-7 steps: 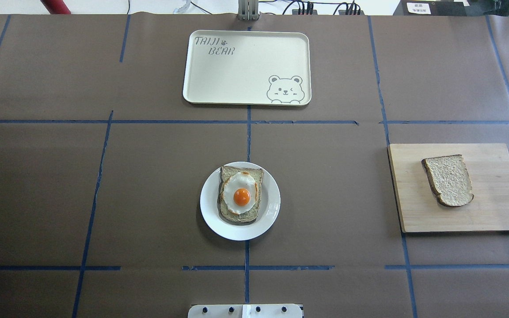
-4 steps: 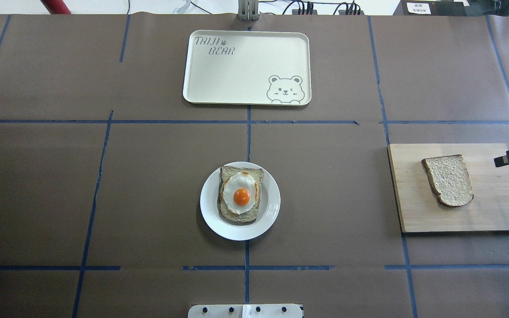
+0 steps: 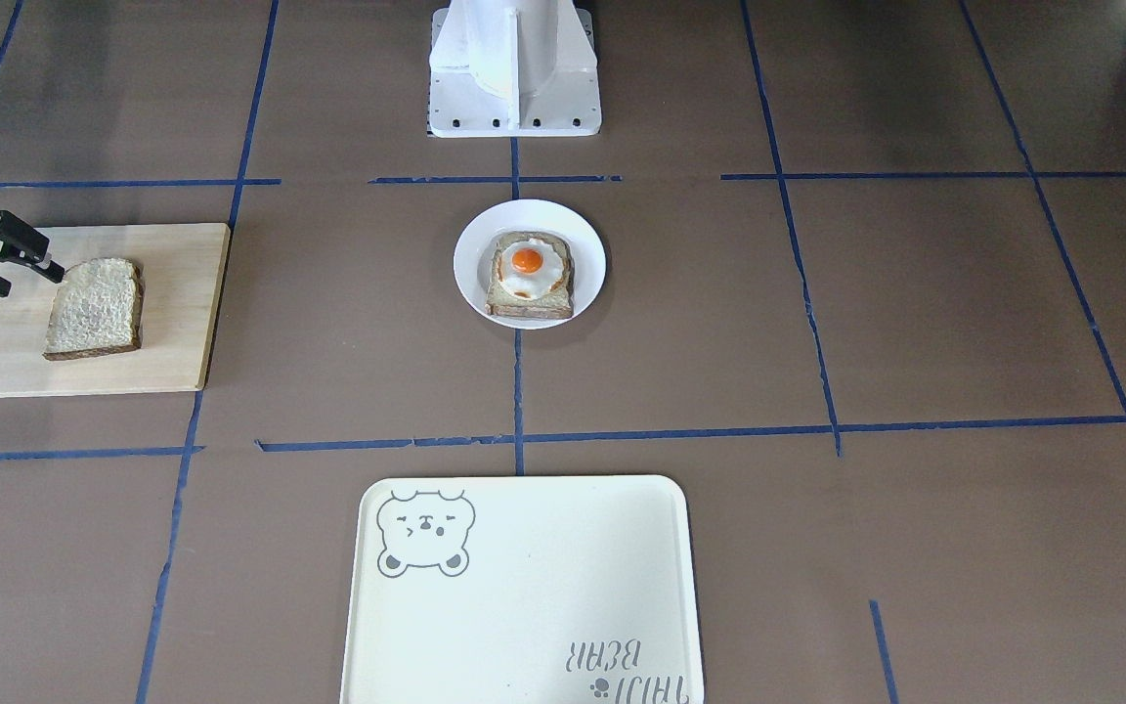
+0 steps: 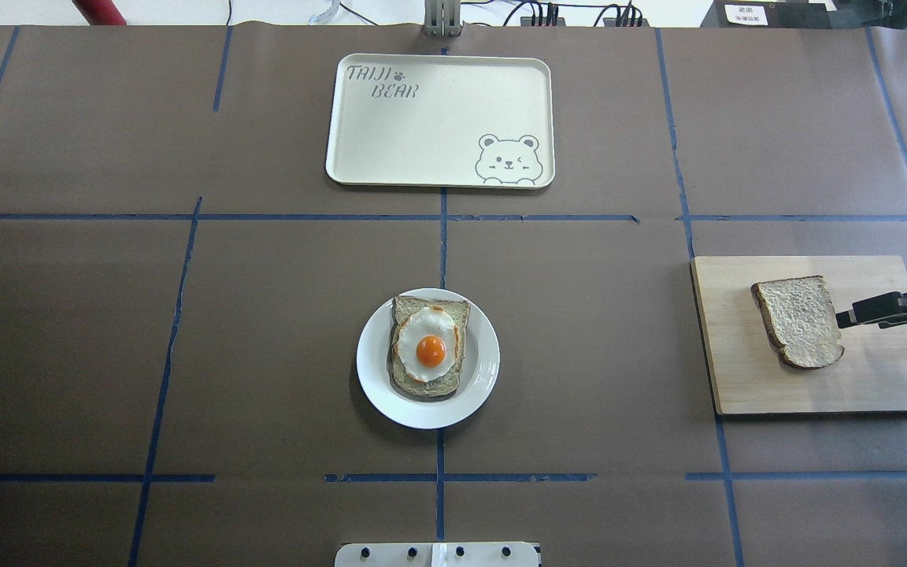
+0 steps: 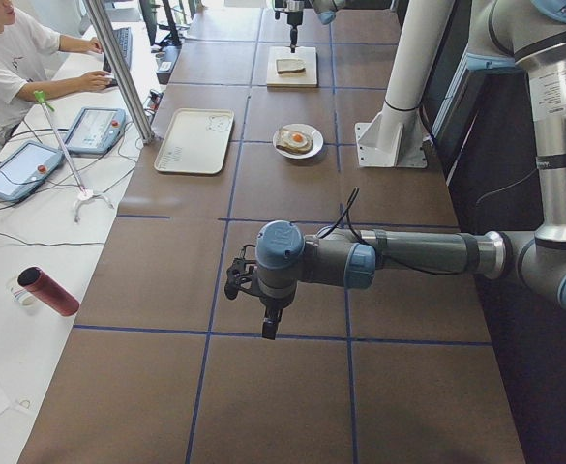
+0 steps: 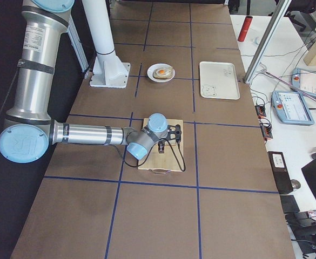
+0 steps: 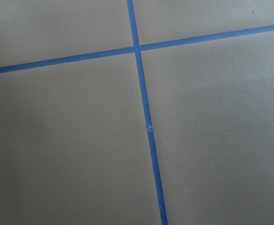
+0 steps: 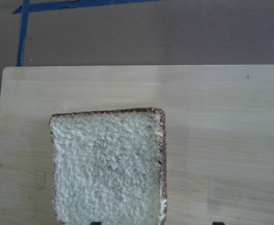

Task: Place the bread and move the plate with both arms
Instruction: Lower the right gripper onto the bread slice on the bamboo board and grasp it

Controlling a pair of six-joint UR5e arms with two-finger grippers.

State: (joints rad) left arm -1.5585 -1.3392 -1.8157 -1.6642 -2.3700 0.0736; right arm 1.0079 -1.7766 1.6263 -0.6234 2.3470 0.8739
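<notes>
The brown table (image 4: 249, 339) stretches wide between plate and board; the cream tray (image 4: 438, 118) sits at its far edge; the wooden board (image 4: 745, 386) lies at the robot's right; the plate (image 4: 485, 386) sits centre, well apart. The bread (image 4: 798, 321) lies flat mid-board, inside every edge, just beside the right gripper (image 3: 30, 281), whose jaws are spread wide; whether the left gripper (image 5: 234, 282) is spread or closed, I cannot tell.

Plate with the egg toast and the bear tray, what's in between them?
Nothing stands between the plate and the tray. The overhead view shows only bare brown table there, crossed by blue tape lines.
</notes>
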